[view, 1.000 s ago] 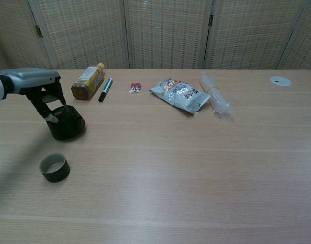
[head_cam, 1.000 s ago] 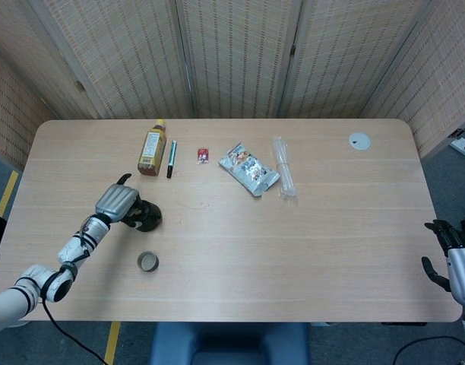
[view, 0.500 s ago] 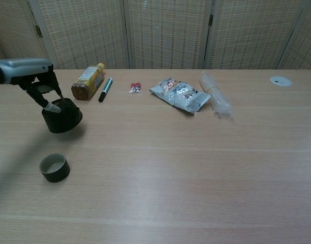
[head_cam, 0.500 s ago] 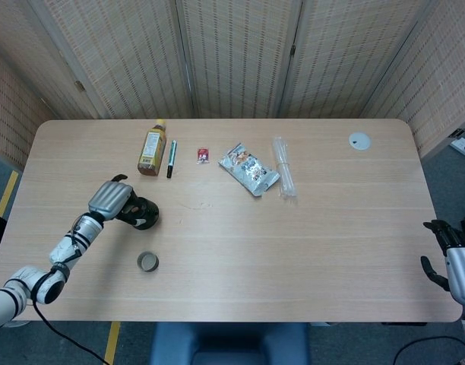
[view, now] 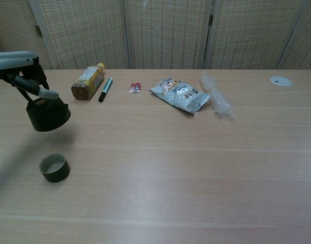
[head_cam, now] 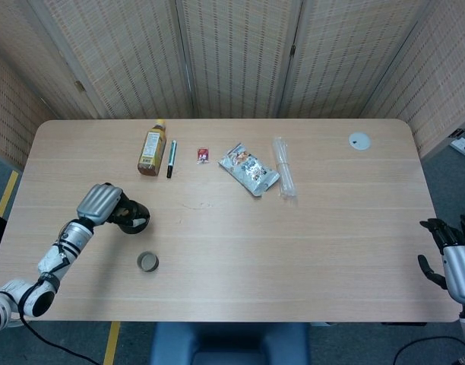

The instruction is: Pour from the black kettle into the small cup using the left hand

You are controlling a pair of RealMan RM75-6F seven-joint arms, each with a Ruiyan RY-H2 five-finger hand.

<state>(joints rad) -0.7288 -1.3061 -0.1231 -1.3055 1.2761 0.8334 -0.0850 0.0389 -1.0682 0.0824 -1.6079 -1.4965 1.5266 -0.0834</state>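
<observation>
The black kettle (head_cam: 131, 217) (view: 47, 114) hangs in the air above the table, gripped from above by my left hand (head_cam: 100, 204) (view: 19, 68). Its shadow falls on the wood below. The small dark cup (head_cam: 147, 262) (view: 54, 167) stands upright on the table, nearer the front edge and a little right of the kettle. My right hand (head_cam: 454, 257) rests off the table's right front corner with fingers spread and nothing in it; the chest view does not show it.
Along the back lie an orange-labelled bottle (head_cam: 151, 148) (view: 88, 81), a dark pen (head_cam: 172, 158) (view: 105, 89), a small red packet (head_cam: 203, 155), a silver snack bag (head_cam: 249, 169) (view: 179, 95), a clear plastic bundle (head_cam: 283, 176) and a white disc (head_cam: 359, 140).
My left hand has lifted the kettle off the table and carried it slightly left. The cup and my right hand have stayed put.
</observation>
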